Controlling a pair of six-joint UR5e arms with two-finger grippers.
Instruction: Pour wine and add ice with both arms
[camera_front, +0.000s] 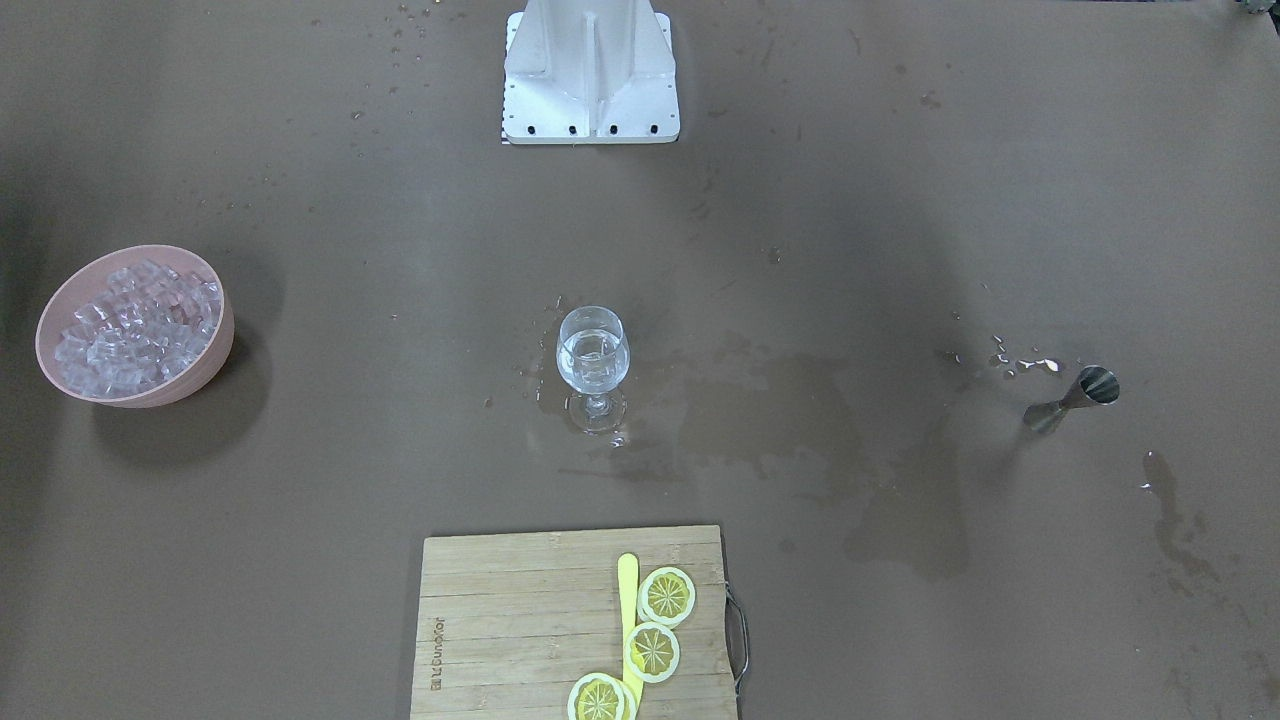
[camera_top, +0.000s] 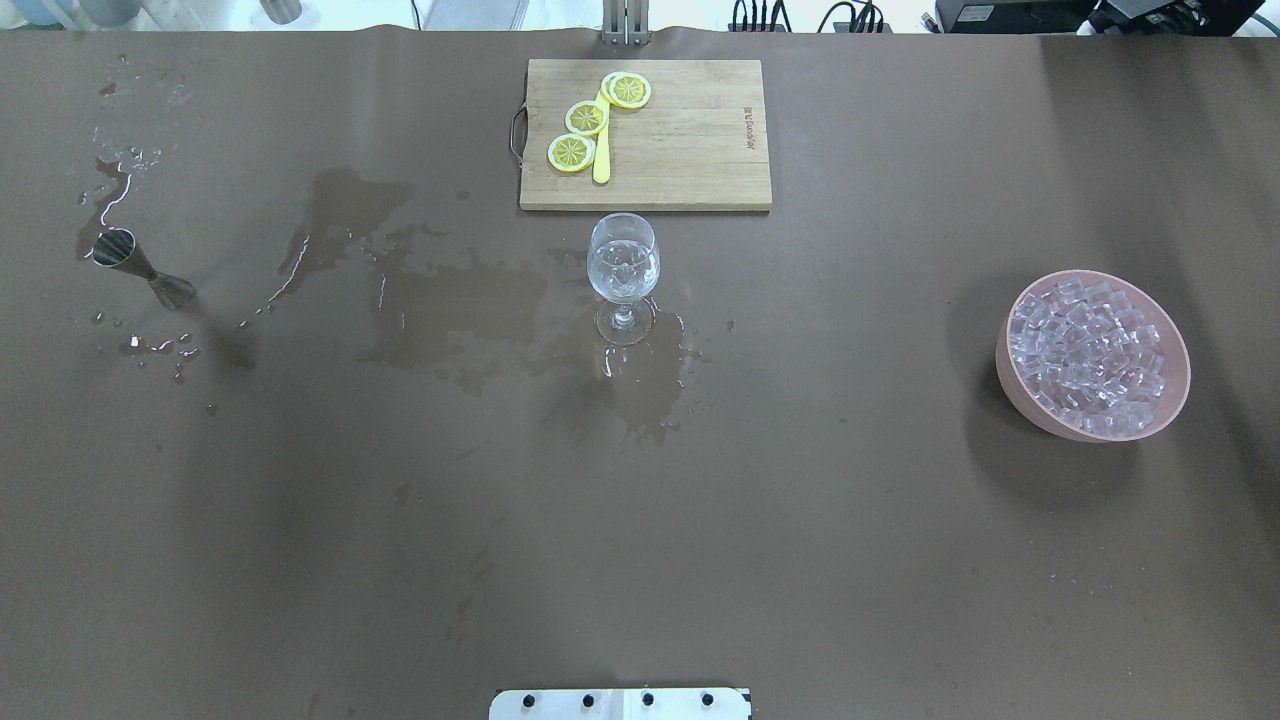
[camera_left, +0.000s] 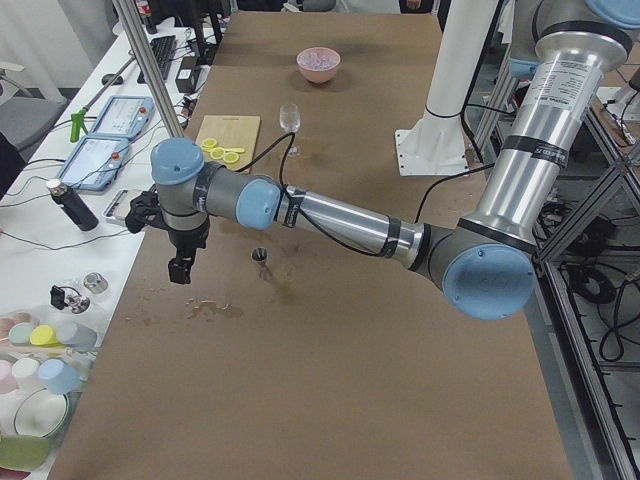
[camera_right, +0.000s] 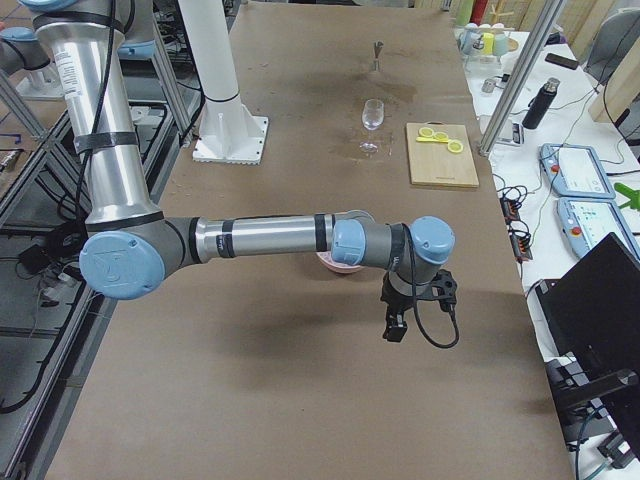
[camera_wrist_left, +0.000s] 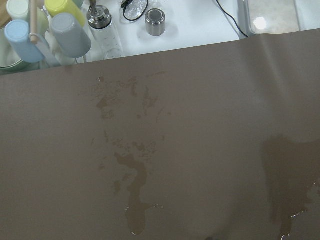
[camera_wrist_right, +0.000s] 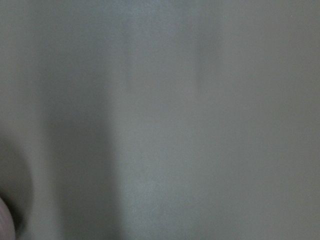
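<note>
A stemmed wine glass (camera_front: 593, 360) (camera_top: 622, 268) stands mid-table with a little clear wine and what look like ice cubes in it. A pink bowl (camera_front: 203, 378) (camera_top: 1018, 393) full of ice (camera_front: 135, 320) (camera_top: 1090, 355) sits on the robot's right side. A steel jigger (camera_front: 1072, 398) (camera_top: 140, 266) stands on the left side. My left gripper (camera_left: 180, 268) hangs above the table's left end, beyond the jigger (camera_left: 260, 258). My right gripper (camera_right: 393, 328) hangs past the bowl at the right end. Whether either is open or shut, I cannot tell.
A bamboo cutting board (camera_front: 510, 620) (camera_top: 690, 150) with lemon slices (camera_top: 586, 118) and a yellow knife lies beyond the glass. Wet patches (camera_top: 450, 300) spread between jigger and glass. The white stand (camera_front: 590, 75) is at the robot's edge. Cups and bottles (camera_wrist_left: 70, 25) sit past the far edge, towards the left.
</note>
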